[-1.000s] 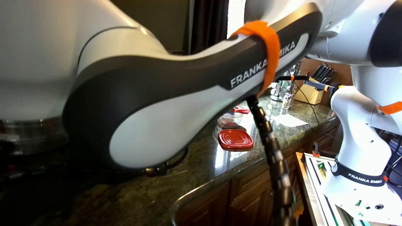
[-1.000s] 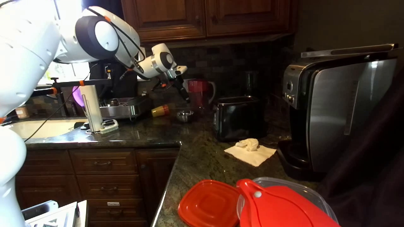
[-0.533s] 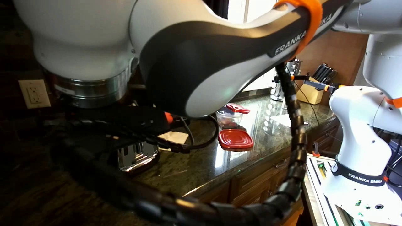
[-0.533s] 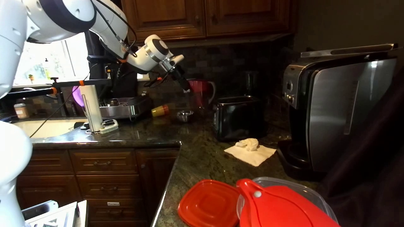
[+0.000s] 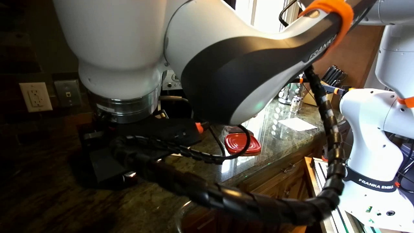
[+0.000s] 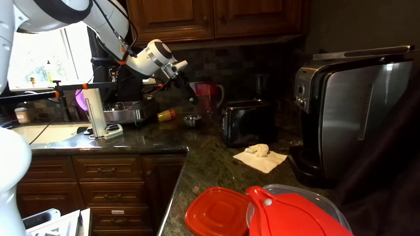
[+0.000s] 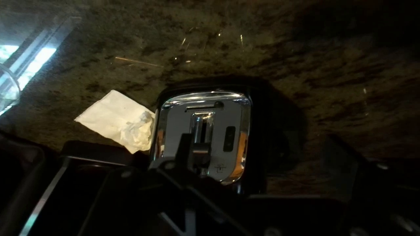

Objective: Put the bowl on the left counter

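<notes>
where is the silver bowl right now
In an exterior view, the silver bowl sits just left of centre on the dark counter, between the yellow cup on its left and the black toaster on its right, near the red pitcher.

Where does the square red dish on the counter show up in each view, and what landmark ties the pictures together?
In an exterior view: red dish, slightly right of and below centre, crossed by a black cable.
In an exterior view: red dish, near bottom centre, reaching the lower edge.
Wrist view: not in it.
Shared landmark: the speckled countertop, seen in all three.
</notes>
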Controlling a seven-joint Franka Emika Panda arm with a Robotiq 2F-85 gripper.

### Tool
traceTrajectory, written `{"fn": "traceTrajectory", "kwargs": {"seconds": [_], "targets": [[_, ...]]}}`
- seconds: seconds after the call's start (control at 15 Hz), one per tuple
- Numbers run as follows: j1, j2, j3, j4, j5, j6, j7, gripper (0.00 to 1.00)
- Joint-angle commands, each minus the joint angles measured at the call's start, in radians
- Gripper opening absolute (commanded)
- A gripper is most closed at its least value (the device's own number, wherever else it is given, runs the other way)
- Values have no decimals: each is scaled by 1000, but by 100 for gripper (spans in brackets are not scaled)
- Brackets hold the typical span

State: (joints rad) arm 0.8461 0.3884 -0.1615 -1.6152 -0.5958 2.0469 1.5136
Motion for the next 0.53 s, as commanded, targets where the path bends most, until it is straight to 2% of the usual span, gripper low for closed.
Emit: {"fn": "traceTrajectory", "kwargs": {"seconds": [0.0,0.33,0.4,0.47], "targets": [[-154,-132,136,-158,51,98,-183,100],[-298,-281,276,-408,121,255,-394,100],[-303,-189,273,-262,65,182,-331,100],[-321,-206,294,-290,67,193,-338,100]]}}
